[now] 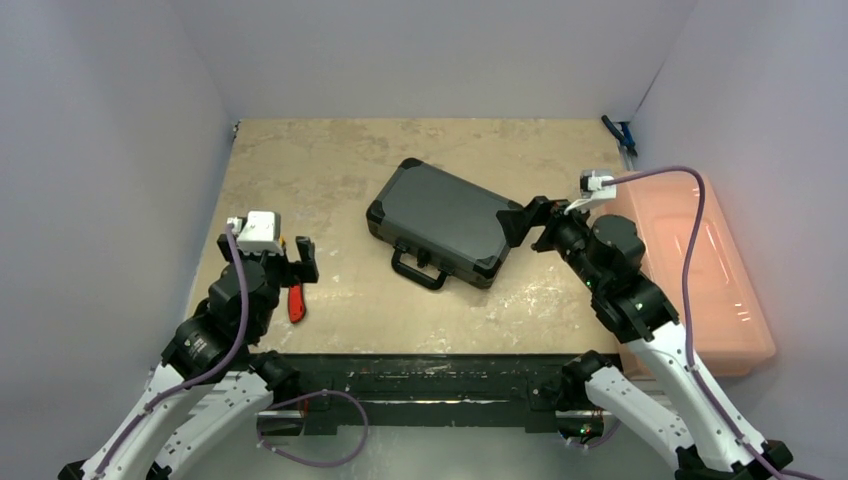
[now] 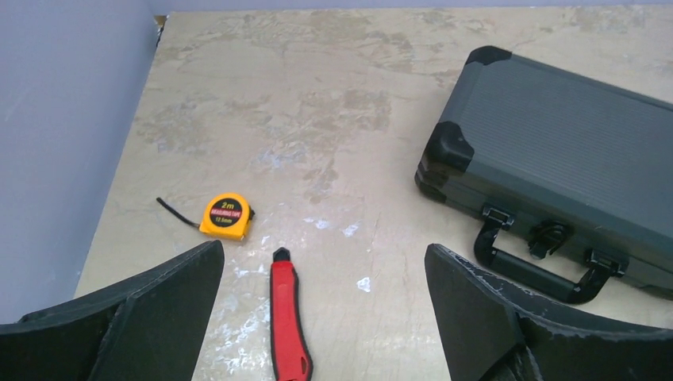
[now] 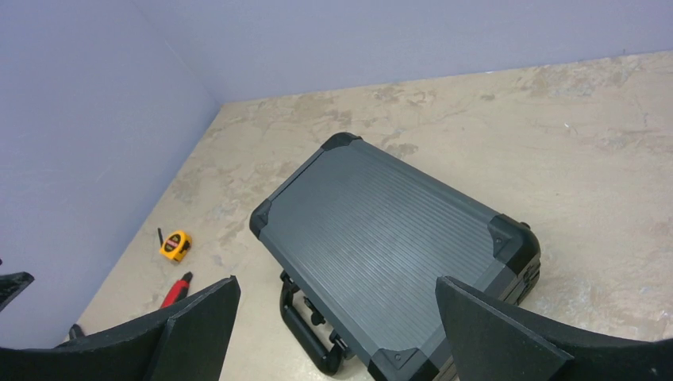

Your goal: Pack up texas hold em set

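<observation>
Currently the case [image 1: 445, 220] lies shut and flat at mid-worktop [image 1: 330, 170], slanted, with its handle [image 1: 418, 271] toward the arms. The right end effector [image 3: 337, 282] hangs at the case's right end, jaws wide, holding nothing. Left of the case lie a red knife [image 2: 290, 325] and a yellow tape measure [image 2: 227, 217]. The left end effector [image 2: 323, 250] hangs by them, wide and empty. A pink bin [image 1: 700, 270] stands right of the case.
</observation>
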Controlling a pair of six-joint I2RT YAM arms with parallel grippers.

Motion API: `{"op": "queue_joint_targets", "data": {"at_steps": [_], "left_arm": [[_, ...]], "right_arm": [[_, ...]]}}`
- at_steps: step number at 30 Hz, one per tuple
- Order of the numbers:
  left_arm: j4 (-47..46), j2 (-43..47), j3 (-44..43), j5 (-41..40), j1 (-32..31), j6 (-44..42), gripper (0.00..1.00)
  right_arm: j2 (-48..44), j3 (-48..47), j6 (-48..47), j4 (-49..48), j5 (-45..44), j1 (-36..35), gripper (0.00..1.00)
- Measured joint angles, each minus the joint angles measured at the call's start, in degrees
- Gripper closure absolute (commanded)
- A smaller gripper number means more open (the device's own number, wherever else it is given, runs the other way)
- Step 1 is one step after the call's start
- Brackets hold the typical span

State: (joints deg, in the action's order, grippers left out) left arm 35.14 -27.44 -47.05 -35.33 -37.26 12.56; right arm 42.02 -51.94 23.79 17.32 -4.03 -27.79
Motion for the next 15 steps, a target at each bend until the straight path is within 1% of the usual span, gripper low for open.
{"op": "queue_joint_targets", "data": {"at_steps": [3, 6, 15], "left_arm": [[0.66, 2.03, 2.19, -0.76, 0.0, -0.98, 0.01], [0.68, 2.16, 2.78, -1.18, 0.0, -1.73, 0.0], [0.55, 2.73, 2.95, -2.25, 0.0, -3.17, 0.0]], "right_arm": [[-2.73, 2.19, 0.87, -0.63, -0.66, 0.0, 0.01], [-4.31, 3.39, 1.77, -0.7, -1.16, 0.0, 0.01], [-5.33, 4.2, 3.56, -1.09, -1.42, 0.0, 0.01]]}}
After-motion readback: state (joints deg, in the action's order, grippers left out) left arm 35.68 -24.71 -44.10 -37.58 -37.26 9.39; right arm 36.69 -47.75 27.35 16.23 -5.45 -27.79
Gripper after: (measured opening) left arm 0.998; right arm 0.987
